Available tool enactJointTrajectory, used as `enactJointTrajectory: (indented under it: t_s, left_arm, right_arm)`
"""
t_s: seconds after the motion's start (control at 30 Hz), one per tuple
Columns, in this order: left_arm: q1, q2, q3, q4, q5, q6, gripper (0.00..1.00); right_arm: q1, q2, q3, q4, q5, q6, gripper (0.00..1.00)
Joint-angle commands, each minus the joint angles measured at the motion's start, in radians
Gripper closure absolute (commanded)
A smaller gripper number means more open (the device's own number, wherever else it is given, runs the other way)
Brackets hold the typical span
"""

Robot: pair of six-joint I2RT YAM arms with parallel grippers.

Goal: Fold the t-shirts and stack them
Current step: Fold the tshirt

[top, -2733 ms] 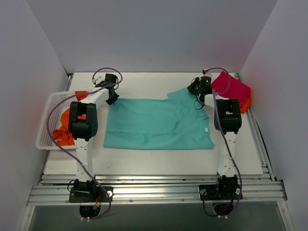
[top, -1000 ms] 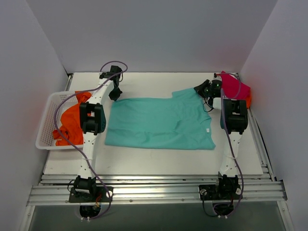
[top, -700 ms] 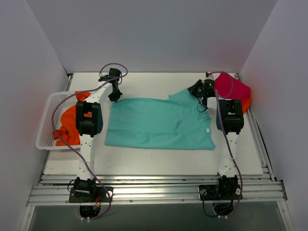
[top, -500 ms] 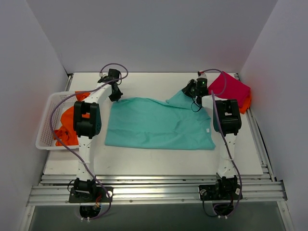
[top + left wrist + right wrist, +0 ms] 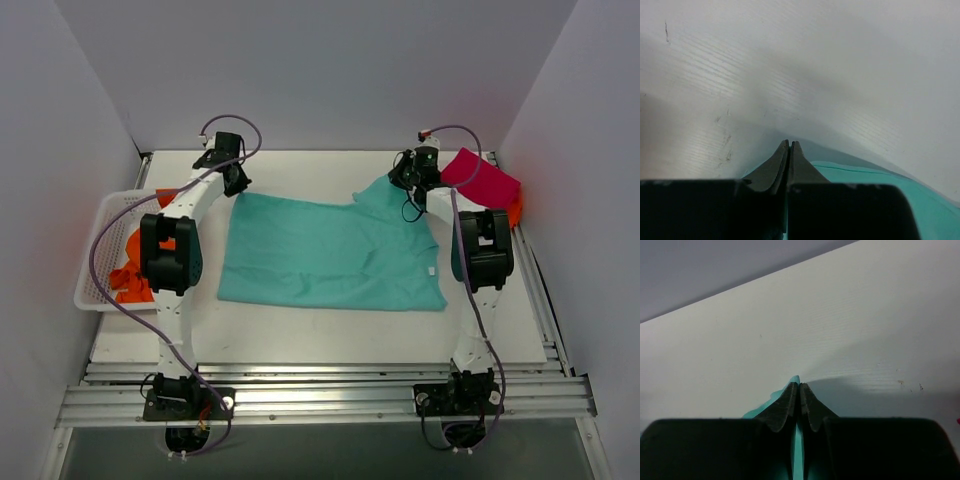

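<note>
While at full reach — left pincer (image 5: 790, 146) and right pincer (image 5: 799, 386) tight on far corners of teal t-shirt (image 5: 330, 250).

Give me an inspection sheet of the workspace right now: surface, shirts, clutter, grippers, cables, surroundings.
Surface: white table, faint scuffs in the wrist views.
Job's things: teal-turquoise cloth t-shirt spread flat at centre; folded magenta-pink cloth shirt on an orange cloth shirt at far right; crumpled orange cloth in the white plastic mesh basket at left.
Clutter: nothing seen.
Grippers: left gripper shut on the teal shirt's far left corner; right gripper shut on its far right sleeve.
Cables: purple cables loop along both arms, the left one over the basket.
Surroundings: plain grey walls; aluminium rails at near edge.
</note>
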Motion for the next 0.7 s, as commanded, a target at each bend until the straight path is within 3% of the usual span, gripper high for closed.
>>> enactJointTrajectory:
  t_s: [0.0, 0.67]
  left_arm:
    - [0.013, -0.086, -0.042, 0.06, 0.011, 0.016, 0.98]
    - [0.013, -0.382, -0.426, 0.18, 0.005, 0.009, 0.98]
  right_arm:
    - [-0.002, -0.125, -0.009, -0.017, 0.039, -0.032, 1.0]
    - [-0.001, -0.477, -0.406, 0.038, 0.079, -0.036, 1.0]
